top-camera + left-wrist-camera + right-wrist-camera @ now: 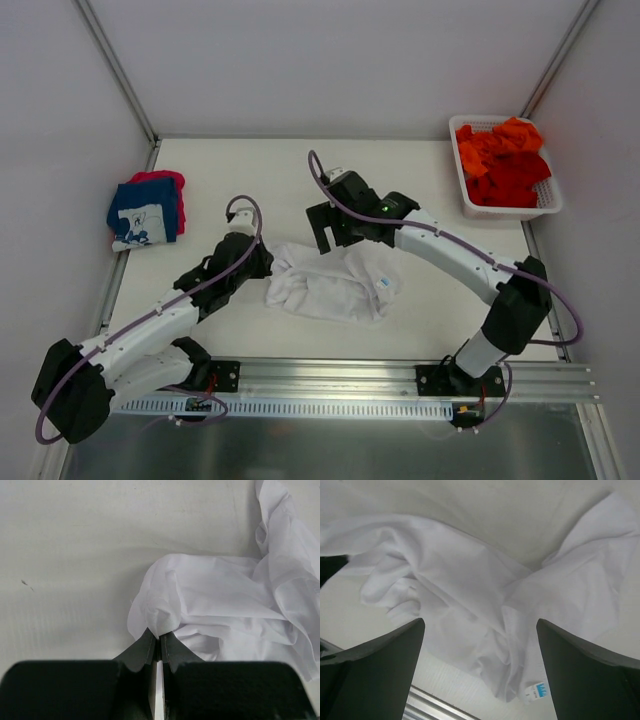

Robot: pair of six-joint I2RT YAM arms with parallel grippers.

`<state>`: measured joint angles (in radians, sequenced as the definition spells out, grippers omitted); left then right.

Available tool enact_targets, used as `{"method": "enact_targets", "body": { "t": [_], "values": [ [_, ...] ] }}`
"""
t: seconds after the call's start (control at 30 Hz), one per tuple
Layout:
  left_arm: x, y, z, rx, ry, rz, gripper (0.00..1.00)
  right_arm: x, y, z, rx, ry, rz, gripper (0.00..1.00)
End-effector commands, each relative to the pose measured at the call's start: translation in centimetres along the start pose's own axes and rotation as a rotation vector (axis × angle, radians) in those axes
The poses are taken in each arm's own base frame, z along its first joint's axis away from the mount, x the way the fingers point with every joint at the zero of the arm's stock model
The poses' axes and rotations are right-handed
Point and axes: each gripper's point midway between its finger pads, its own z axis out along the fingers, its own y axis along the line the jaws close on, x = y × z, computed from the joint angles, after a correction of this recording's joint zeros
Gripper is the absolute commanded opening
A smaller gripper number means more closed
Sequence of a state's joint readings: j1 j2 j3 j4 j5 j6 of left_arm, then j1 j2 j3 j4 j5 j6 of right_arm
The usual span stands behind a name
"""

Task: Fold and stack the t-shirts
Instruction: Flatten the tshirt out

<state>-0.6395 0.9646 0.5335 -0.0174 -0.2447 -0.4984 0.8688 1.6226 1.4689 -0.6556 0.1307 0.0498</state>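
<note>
On the table (420,165), left hand (157,636) pinches the crumpled white t-shirt (335,288); right hand (480,624) spread.

A: Finish of the white t-shirt (225,600)?
B: Thin soft cloth, matt, heavily creased.
A: The tabletop (75,555)?
B: Smooth, matt, off-white, one faint scuff. The left claw (159,637) is matt black plastic. The basket (510,211) is white plastic lattice. The rail (350,372) is ribbed bare metal.

Crumpled white t-shirt (335,285) crowds centre; far table (400,170) open.
</note>
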Motion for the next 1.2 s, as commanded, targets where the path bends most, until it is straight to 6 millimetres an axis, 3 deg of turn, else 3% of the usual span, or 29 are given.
{"method": "enact_targets", "body": {
  "t": [0.0, 0.17, 0.3, 0.43, 0.6, 0.77, 1.0, 1.17],
  "values": [
    [-1.3, -0.3, -1.6, 0.018, -0.032, -0.047, 0.00, 2.4, -4.5, 1.4, 0.140, 0.088, 0.015, 0.99],
    [-1.6, 0.0, -3.7, 0.032, -0.043, -0.071, 0.00, 2.3, -7.1, 4.4, 0.108, 0.133, 0.103, 1.00],
    [-2.9, -0.1, -5.7, 0.051, -0.085, -0.073, 0.00, 2.3, -8.7, 7.3, 0.076, 0.192, 0.168, 0.99],
    [-3.7, 0.0, -6.6, 0.047, -0.098, -0.063, 0.00, 1.7, -9.1, 9.5, 0.047, 0.221, 0.196, 1.00],
    [-3.2, 0.0, -6.7, 0.048, -0.079, -0.061, 0.00, 1.6, -10.9, 11.7, 0.079, 0.245, 0.190, 1.00],
    [-3.0, 0.2, -6.8, 0.047, -0.079, -0.063, 0.00, 0.0, -11.9, 12.3, 0.083, 0.236, 0.191, 1.00],
    [-3.2, 0.3, -7.0, 0.041, -0.081, -0.062, 0.00, -4.8, -12.3, 9.9, 0.092, 0.154, 0.145, 0.99],
    [-3.5, 0.0, -7.2, 0.051, -0.082, -0.066, 0.00, -4.4, -13.3, 11.2, 0.092, 0.209, 0.159, 1.00]
  ]
}}
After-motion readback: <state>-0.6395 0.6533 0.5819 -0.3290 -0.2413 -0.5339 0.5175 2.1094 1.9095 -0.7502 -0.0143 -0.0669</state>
